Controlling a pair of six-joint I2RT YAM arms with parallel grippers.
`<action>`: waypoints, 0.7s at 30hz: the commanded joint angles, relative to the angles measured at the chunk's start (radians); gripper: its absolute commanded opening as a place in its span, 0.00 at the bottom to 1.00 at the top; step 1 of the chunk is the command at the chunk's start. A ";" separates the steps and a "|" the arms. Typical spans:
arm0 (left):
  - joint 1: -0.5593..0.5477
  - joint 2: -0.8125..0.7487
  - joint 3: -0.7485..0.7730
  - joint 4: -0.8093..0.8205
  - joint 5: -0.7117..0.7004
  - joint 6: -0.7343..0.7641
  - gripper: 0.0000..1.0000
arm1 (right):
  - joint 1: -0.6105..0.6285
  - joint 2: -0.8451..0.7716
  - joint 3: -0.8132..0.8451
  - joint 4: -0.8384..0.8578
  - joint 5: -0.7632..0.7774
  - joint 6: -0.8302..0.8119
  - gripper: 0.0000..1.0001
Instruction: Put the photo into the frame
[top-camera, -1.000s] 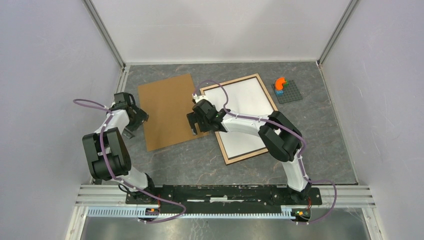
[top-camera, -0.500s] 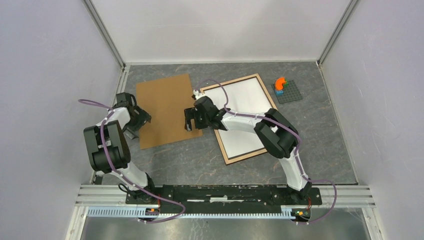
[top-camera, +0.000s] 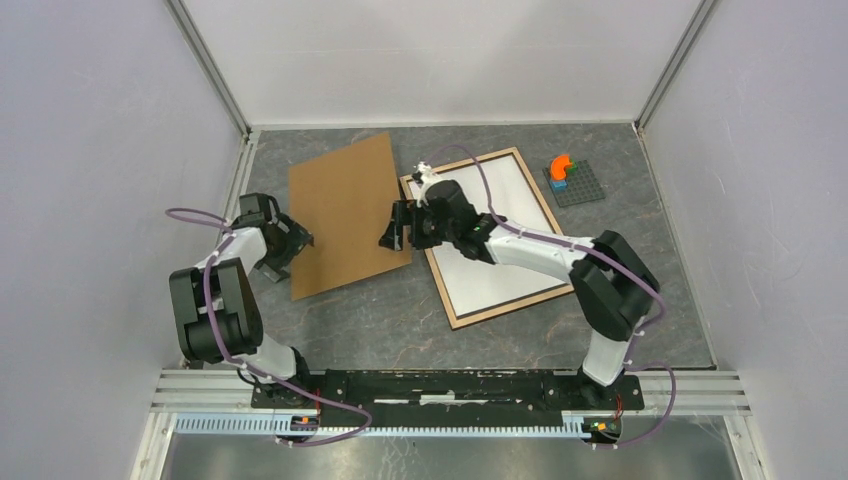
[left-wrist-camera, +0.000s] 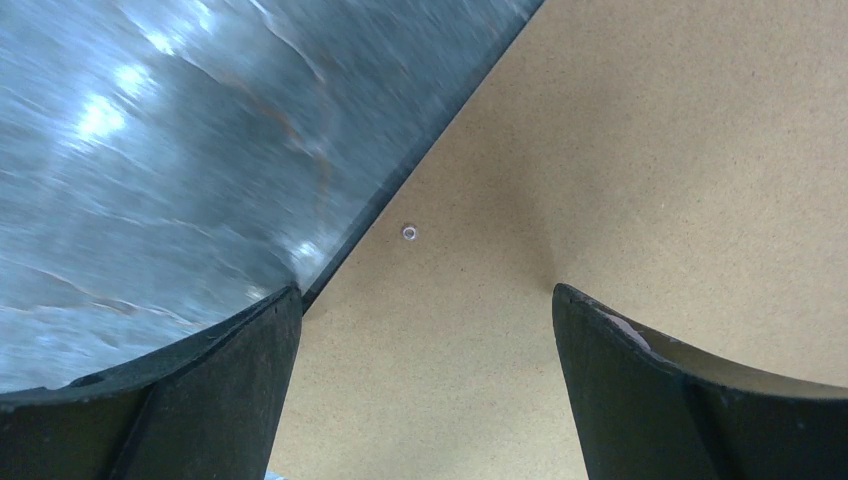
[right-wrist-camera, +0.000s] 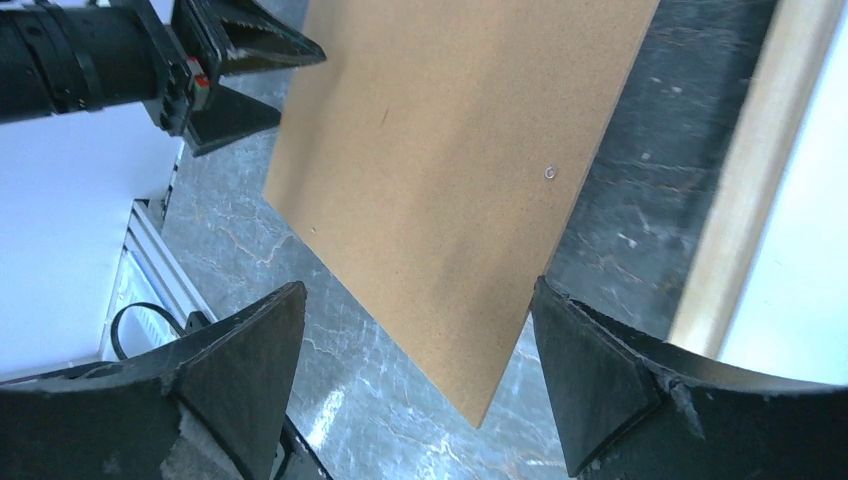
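Grey marbled tabletop (top-camera: 380, 320), enclosed by white walls (top-camera: 440, 60), is the working surface.

We note the brown fibreboard backing panel (top-camera: 345, 215) between the two grippers, with one at each of its long edges. A small metal eyelet (left-wrist-camera: 408, 233) sits near the panel's edge.

Left gripper (top-camera: 297, 245): jaws spread wide and holding nothing. In its wrist view one finger straddles the panel's edge and the other stands over the board, so the eyelet shows just ahead of the gap. We cannot tell whether either finger touches the board.

Right gripper (top-camera: 393, 228): jaws also wide apart with nothing between them. In its wrist view the panel's long edge and near corner fall inside the gap, and the board runs away ahead of the fingers towards the left gripper. Contact with the board cannot be confirmed.

The frame (top-camera: 510, 307) lies flat, its light wood-brown rim just outside one finger of the right gripper, and a strip of bare tabletop separates it from the panel. A white rectangular surface (top-camera: 515, 190) fills the frame, partly covered by the right arm. We cannot tell whether this is the photo.

A small grey studded plate (top-camera: 585, 185) carrying an orange piece (top-camera: 561, 165) sits beyond the frame, well apart from both sets of jaws.
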 joint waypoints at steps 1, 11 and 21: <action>-0.098 -0.018 -0.078 -0.014 0.168 -0.131 1.00 | -0.032 -0.102 -0.147 0.101 -0.062 0.029 0.88; -0.175 -0.065 -0.164 0.020 0.129 -0.209 1.00 | -0.152 -0.148 -0.305 0.097 -0.161 -0.128 0.89; -0.175 -0.061 -0.170 0.021 0.090 -0.182 1.00 | -0.265 -0.138 -0.365 0.146 -0.274 -0.181 0.91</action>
